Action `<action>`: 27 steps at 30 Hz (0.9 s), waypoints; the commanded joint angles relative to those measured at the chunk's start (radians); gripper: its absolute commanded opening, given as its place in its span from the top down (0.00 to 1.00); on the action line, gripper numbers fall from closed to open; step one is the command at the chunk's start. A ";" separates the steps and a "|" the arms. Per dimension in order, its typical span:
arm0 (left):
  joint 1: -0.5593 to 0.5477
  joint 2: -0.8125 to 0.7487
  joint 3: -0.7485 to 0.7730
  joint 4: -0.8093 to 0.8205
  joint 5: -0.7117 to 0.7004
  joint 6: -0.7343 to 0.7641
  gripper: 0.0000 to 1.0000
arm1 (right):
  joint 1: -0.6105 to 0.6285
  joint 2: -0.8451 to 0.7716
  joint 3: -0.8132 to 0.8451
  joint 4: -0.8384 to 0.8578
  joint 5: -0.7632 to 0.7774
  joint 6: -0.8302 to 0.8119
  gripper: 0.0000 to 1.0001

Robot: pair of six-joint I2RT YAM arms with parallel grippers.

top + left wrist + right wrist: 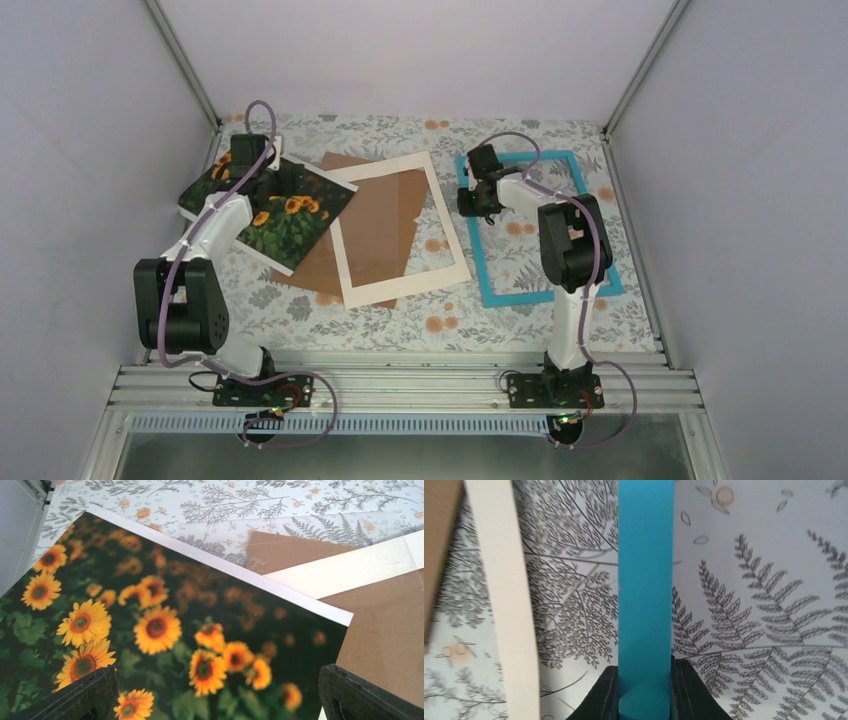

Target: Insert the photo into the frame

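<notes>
The step in hand appears to be the securing of the frame (pixel 645 580) ahead of loading. The right gripper (pixel 644 690) is closed on the frame's left rail, with a finger pressed against each side of the turquoise strip and no gap visible. The frame lies flat at the right of the surface (pixel 774 605), turquoise face up, and the leaf pattern shows through its opening. The left gripper (pixel 220 700) hangs over the photo (pixel 165 645) with its fingers spread wide and nothing between them. The wrist view does not show whether they touch the print. The photo lies picture side up at the far left, well apart from the frame, with its right corner overlapping the brown backing board (pixel 385 630). The cream mat (pixel 504 605) rests on that board, between the photo and the frame and just beside the gripped rail. The photo is not yet in the frame. Since the frame's front faces up, the next move probably calls for lifting or turning the frame by the held rail to expose its back, without dragging the neighbouring mat. The left gripper must then take the photo by one edge, which will be hard to get under where the print lies flat.
</notes>
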 commanded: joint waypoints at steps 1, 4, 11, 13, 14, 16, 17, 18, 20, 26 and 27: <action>-0.016 0.035 0.087 -0.052 0.043 -0.024 0.00 | -0.050 -0.026 0.099 -0.055 -0.128 -0.051 0.96; -0.026 0.043 0.125 -0.052 0.091 -0.021 0.00 | -0.086 -0.115 0.100 -0.027 -0.205 -0.083 0.96; -0.065 0.072 0.258 -0.033 0.246 -0.014 0.00 | -0.135 -0.307 0.191 0.007 -0.380 -0.160 0.97; -0.075 0.085 0.310 -0.021 0.301 -0.008 0.00 | -0.152 -0.355 0.219 0.035 -0.466 -0.182 0.97; -0.080 0.095 0.338 -0.014 0.334 -0.007 0.00 | -0.162 -0.372 0.233 0.054 -0.524 -0.184 0.97; -0.087 0.109 0.394 -0.004 0.417 -0.011 0.00 | -0.179 -0.390 0.271 0.095 -0.622 -0.163 0.97; -0.089 0.112 0.419 0.011 0.467 -0.016 0.00 | -0.183 -0.390 0.295 0.120 -0.661 -0.149 0.97; -0.092 0.112 0.440 0.032 0.527 -0.023 0.00 | -0.186 -0.422 0.311 0.170 -0.706 -0.129 0.97; -0.099 0.111 0.469 0.087 0.655 -0.042 0.00 | -0.188 -0.439 0.334 0.269 -0.791 -0.077 0.97; -0.135 0.117 0.493 0.368 1.078 -0.249 0.00 | -0.190 -0.452 0.367 0.625 -0.994 0.187 0.97; -0.149 0.114 0.486 0.431 1.115 -0.297 0.00 | -0.189 -0.449 0.373 0.688 -1.018 0.243 0.97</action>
